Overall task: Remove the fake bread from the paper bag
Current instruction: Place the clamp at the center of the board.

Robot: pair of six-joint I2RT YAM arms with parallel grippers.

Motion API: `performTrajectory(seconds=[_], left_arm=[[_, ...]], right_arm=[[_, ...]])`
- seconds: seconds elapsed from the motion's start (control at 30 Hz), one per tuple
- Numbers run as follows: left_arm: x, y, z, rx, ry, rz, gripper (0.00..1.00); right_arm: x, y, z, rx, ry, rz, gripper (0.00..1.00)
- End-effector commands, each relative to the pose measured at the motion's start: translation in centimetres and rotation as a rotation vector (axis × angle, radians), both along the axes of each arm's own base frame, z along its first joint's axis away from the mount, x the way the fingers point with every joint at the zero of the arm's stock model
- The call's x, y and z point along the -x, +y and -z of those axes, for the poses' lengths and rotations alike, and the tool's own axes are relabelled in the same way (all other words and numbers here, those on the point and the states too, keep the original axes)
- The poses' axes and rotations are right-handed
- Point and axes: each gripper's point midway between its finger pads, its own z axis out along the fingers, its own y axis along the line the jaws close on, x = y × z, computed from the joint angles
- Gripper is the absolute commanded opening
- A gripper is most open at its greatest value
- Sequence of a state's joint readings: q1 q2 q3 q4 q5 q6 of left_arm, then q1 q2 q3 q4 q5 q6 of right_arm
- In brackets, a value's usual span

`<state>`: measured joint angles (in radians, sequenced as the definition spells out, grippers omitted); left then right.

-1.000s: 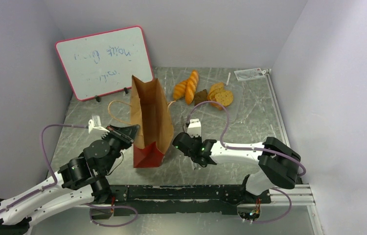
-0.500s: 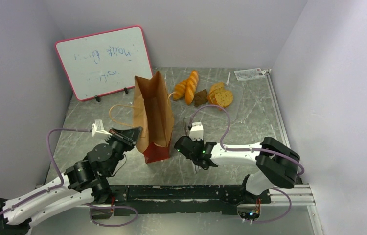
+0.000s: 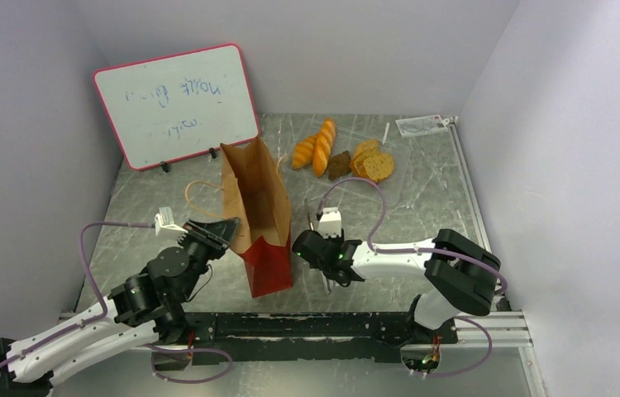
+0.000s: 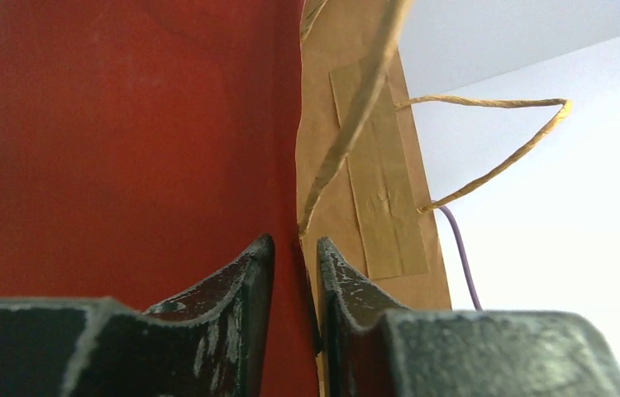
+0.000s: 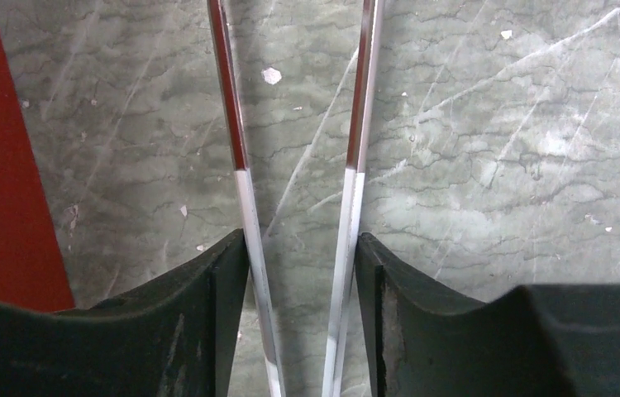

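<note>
The paper bag (image 3: 255, 197), red outside and brown inside, leans on the table with its mouth toward the back; its inside is partly in view. Fake bread (image 3: 321, 147) lies behind it on the table: golden loaves, a dark brown piece (image 3: 339, 163) and slices (image 3: 373, 163). My left gripper (image 3: 222, 233) is at the bag's left rim. In the left wrist view its fingertips (image 4: 294, 248) stand slightly apart astride the bag's edge (image 4: 300, 165), one before the red wall, one before the brown. My right gripper (image 3: 328, 269) is beside the bag's base, half open around metal tweezers (image 5: 240, 190) whose two arms rest against its fingers (image 5: 301, 244).
A whiteboard (image 3: 176, 103) leans on the back left wall. A small paper card (image 3: 418, 126) lies at the back right. One bag handle (image 3: 199, 194) loops over the table left of the bag. In the right wrist view the bag's red wall (image 5: 1, 207) is close on the left.
The left jaws have parted from shut. The bag's base has swung right and nearer. The right jaws have widened and the tweezer arms have spread with them.
</note>
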<state>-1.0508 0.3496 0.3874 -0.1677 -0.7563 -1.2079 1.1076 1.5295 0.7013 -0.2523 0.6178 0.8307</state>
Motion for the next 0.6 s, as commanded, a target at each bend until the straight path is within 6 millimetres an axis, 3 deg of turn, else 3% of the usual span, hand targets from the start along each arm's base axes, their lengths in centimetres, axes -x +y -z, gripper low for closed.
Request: performTrajectory(seconds=[0.0,0.07,0.13,0.2,0.43,0.57], left_arm=[[0.2,0.2,-2.3,0.013,-0.021,0.008,0.32],[0.3,0.2,-2.8,0.006,-0.026,0.013,0.36],[0.3,0.4,-3.5,0.004,-0.033,0.010,0.50],[0.4,0.5,-4.3,0.002,-0.046,0.012,0.56],[0.4,0.2,-6.5,-0.021,-0.058,0.029,0.59],[0.5,-0.3,-7.4,-0.047,-0.063,0.052,0.81]], right_arm=[[-0.6,0.4,-0.9,-0.007,-0.029,0.019,0.54],[-0.6,0.4,-1.2,-0.008,-0.034,0.021,0.55],[-0.8,0.4,-1.6,-0.011,-0.042,0.023,0.55],[-0.8,0.4,-2.0,-0.012,-0.050,0.021,0.57],[-1.0,0.2,-2.9,-0.016,-0.068,0.027,0.62],[-1.0,0.3,-3.5,-0.025,-0.075,0.026,0.63]])
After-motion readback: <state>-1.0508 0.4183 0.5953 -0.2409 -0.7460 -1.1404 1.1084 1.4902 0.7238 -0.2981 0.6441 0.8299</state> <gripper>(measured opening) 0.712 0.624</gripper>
